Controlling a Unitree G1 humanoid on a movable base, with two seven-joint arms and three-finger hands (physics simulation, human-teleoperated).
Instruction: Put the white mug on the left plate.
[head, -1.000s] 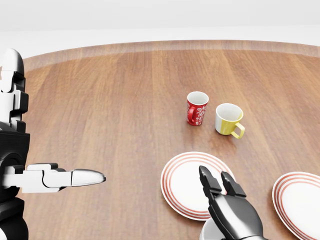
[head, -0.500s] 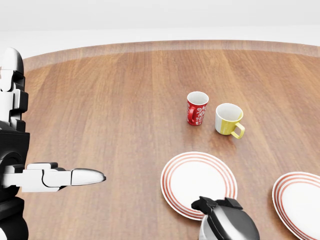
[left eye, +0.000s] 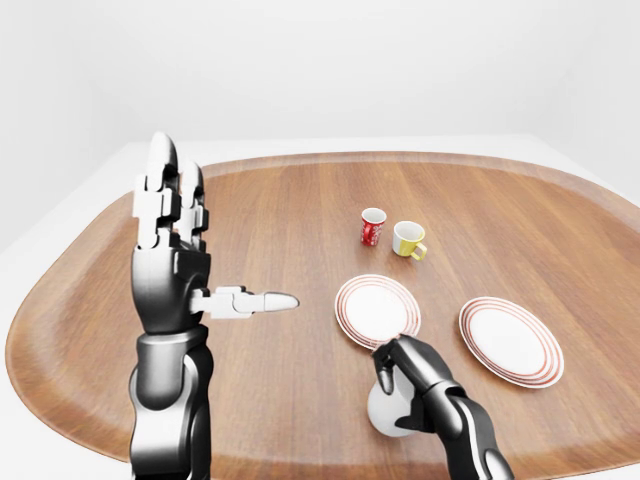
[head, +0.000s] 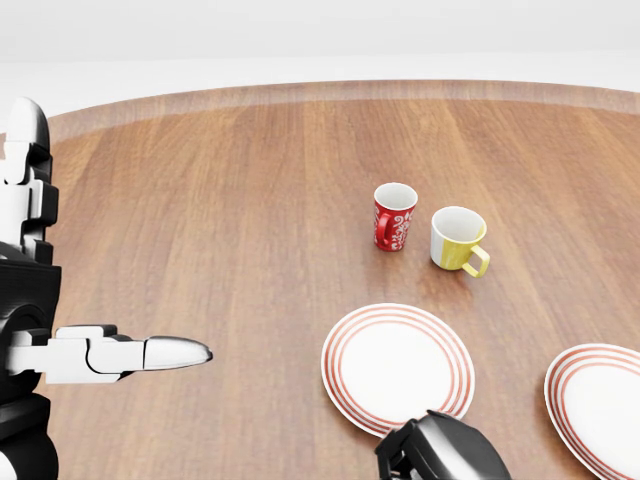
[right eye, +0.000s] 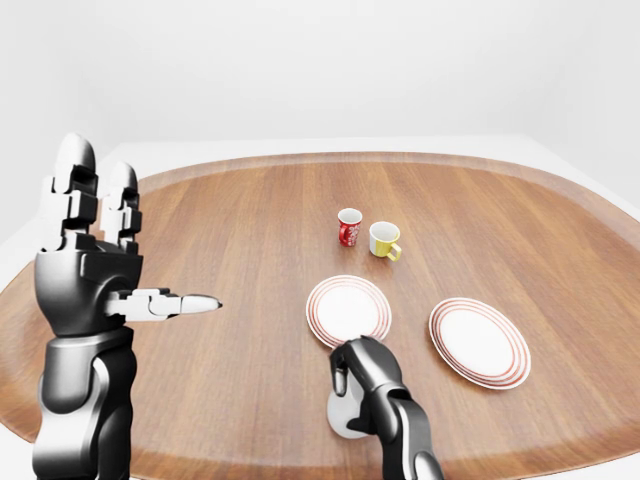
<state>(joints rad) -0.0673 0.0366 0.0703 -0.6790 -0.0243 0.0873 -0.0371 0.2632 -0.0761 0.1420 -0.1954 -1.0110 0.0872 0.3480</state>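
Note:
The white mug (left eye: 391, 412) stands on the wooden table near the bottom edge of the left-eye view, just below the left plate (left eye: 377, 308), a white plate with red rings. My right hand (left eye: 395, 370) is curled over the mug's top and side, its dark fingers closed round it. In the head view only the knuckles (head: 440, 455) show at the bottom edge and the mug is hidden. My left hand (left eye: 200, 250) is raised at the left, open and empty, fingers up and thumb pointing right.
A red patterned mug (head: 394, 217) and a yellow mug (head: 458, 240) stand side by side above the left plate. A second ringed plate (left eye: 510, 340) lies to the right. The table's rounded edge (left eye: 330, 160) runs along the top.
My right hand's fingers, stretched out over the plate's lower rim a second ago, have curled down and closed on the mug. The left hand has not moved.

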